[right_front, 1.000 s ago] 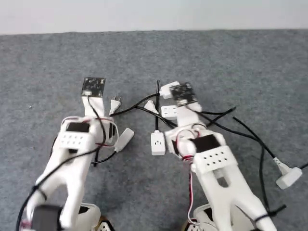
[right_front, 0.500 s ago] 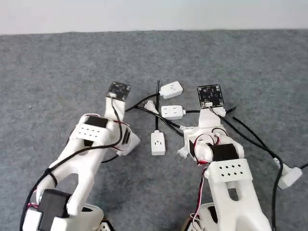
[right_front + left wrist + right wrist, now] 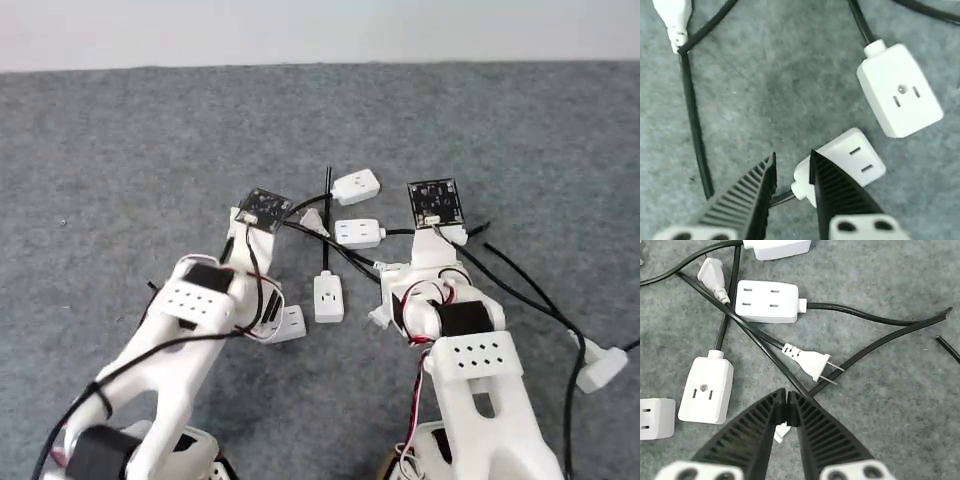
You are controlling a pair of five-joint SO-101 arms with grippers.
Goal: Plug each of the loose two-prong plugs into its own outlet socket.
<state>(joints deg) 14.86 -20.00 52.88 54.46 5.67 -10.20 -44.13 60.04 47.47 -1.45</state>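
My left gripper (image 3: 791,159) stands narrowly open over the carpet, its fingers either side of the neck and cord of a white two-slot socket (image 3: 852,160). A white three-hole socket (image 3: 900,95) lies just beyond it. My right gripper (image 3: 786,392) is shut, its tips touching above a black cord. A loose two-prong plug (image 3: 812,362) lies just past those tips, prongs bare. A four-slot socket block (image 3: 767,301) sits beyond it. A small white piece (image 3: 781,431) shows under the right fingers; whether it is held I cannot tell.
Black cords (image 3: 520,280) cross the grey carpet between and to the right of the arms. Another white socket (image 3: 357,186) lies at the back. A small white plug (image 3: 315,222) sits near it. A larger white plug (image 3: 603,368) lies at the far right.
The left arm swung right and drew back, and the two-slot socket slid right with it. The right arm shifted right, uncovering the sockets, then kept still.
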